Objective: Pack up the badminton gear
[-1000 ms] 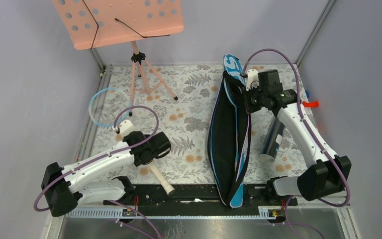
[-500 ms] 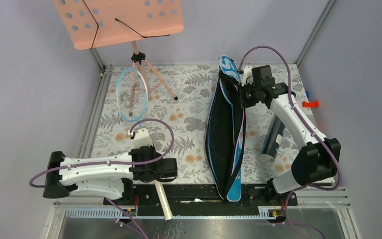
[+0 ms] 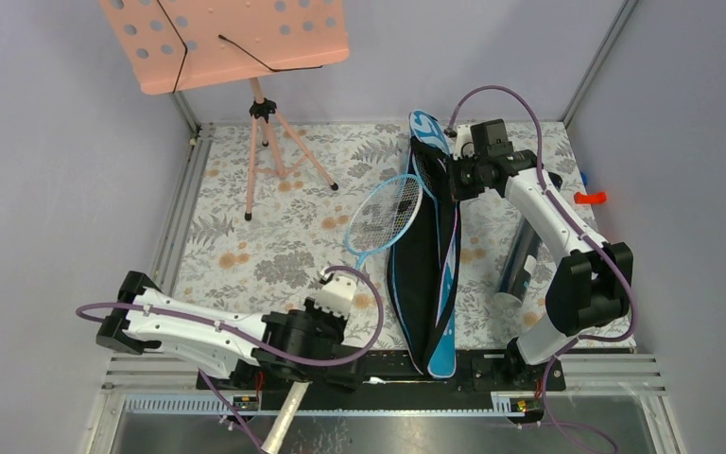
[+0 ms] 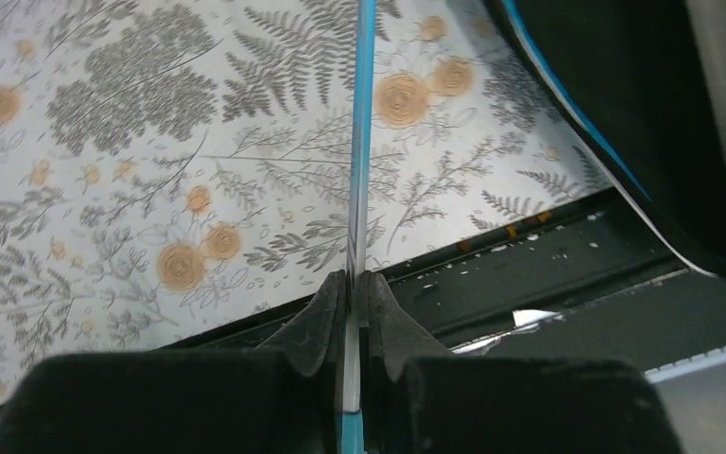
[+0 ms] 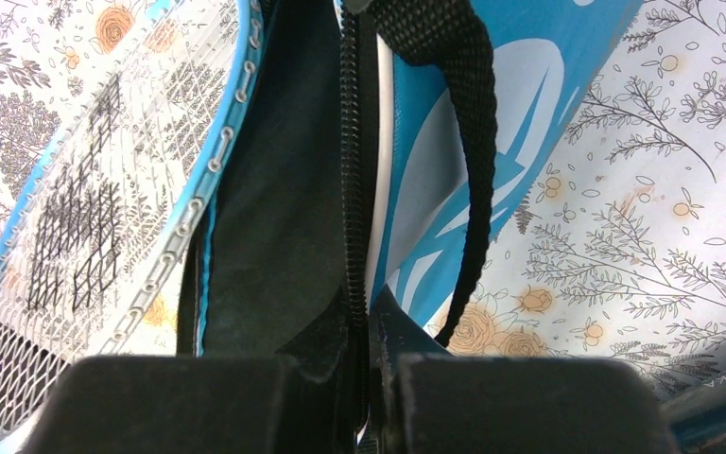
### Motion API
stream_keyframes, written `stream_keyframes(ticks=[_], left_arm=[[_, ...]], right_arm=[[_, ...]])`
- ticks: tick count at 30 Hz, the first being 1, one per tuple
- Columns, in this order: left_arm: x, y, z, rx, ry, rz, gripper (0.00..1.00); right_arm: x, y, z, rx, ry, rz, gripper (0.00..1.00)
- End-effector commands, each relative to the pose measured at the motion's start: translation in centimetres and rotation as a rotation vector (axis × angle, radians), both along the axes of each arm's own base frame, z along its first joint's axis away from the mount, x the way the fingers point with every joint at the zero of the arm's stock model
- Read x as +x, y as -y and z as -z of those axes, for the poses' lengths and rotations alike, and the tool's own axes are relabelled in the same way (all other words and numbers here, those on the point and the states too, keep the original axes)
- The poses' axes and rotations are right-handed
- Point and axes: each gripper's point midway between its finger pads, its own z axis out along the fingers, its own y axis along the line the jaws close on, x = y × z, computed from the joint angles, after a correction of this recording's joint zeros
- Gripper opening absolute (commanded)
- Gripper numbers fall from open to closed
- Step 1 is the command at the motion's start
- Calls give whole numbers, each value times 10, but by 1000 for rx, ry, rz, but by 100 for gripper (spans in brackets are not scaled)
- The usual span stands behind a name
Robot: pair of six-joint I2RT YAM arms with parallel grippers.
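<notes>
Left tool point(image 4: 353, 288) tight on racket point(image 3: 385, 210) shaft, head now beside bag point(image 3: 425, 270), not stand point(image 3: 227, 43); right tool point(image 5: 359, 317) tight on bag's zipper edge

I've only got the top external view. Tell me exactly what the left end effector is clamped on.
Observer: In the left wrist view, the left end effector is shut on the racket's thin blue shaft, not on its handle.
Operator: Now report the right one.
Observer: In the right wrist view, the right end effector is shut on the bag's zipper, at the edge of the opening.
Operator: Place the racket head against that opening.
Observer: The strung head sits just outside the opening, with its rim at the black flap's edge, not inside.
</notes>
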Motion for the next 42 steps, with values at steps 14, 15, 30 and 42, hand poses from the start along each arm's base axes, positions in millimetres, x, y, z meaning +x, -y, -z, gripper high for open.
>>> stream_keyframes(ticks=[14,15,30,42], left_arm=[[31,76,-33,-218,91,233,0],[35,77,-34,-222,95,227,0],[66,25,6,562,316,118,0],[77,0,-11,683,444,90,0]], right_arm=[[21,-13,-26,79,87,7,0],[22,-13,-24,78,83,13,0],[25,-20,-17,106,-4,37,0],[17,-5,-8,22,-109,42,0]])
